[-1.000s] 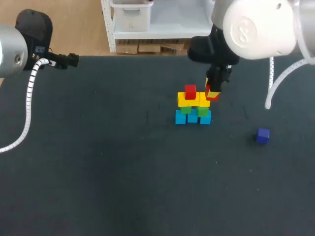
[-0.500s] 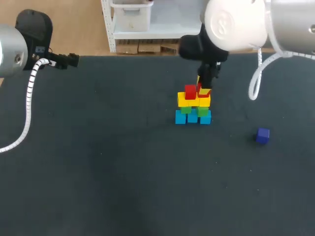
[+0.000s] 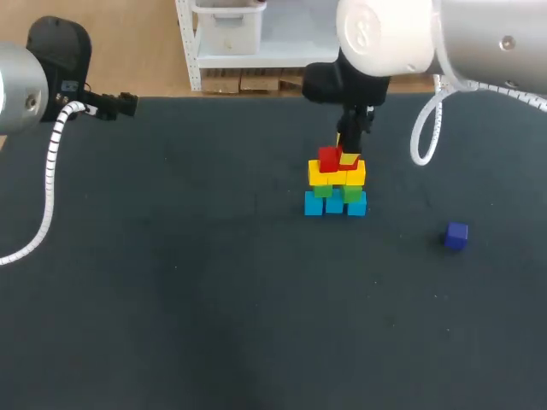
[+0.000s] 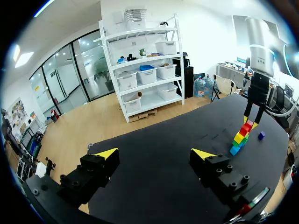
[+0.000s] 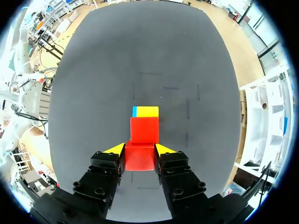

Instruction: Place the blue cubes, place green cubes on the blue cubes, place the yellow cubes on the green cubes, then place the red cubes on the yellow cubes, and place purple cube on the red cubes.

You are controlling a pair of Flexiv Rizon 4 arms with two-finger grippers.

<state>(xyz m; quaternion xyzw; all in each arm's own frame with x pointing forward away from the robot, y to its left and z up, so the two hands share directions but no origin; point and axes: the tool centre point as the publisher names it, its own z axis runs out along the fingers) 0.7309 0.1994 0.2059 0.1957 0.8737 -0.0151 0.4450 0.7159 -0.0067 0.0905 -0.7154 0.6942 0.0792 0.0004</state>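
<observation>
A cube stack stands mid-table: blue cubes (image 3: 335, 205) at the base, green cubes (image 3: 323, 191) on them, yellow cubes (image 3: 354, 174) above, and one red cube (image 3: 329, 158) across the left and middle yellow cubes. My right gripper (image 3: 349, 157) hangs at the stack's top, shut on a second red cube (image 5: 139, 157) held right beside the first red cube (image 5: 144, 129). The purple cube (image 3: 455, 235) lies alone to the right of the stack. My left gripper (image 4: 154, 154) stands open and empty at the table's far left corner, far from the stack (image 4: 240, 137).
The dark table (image 3: 214, 299) carries only the stack and the purple cube. My right arm (image 3: 402, 38) reaches in over the far edge above the stack. A white cable (image 3: 51, 162) hangs along my left arm.
My right gripper has carried the red cube leftwards, from beside the stack's right side to above the right yellow cube, next to the placed red cube. The left arm has stayed still.
</observation>
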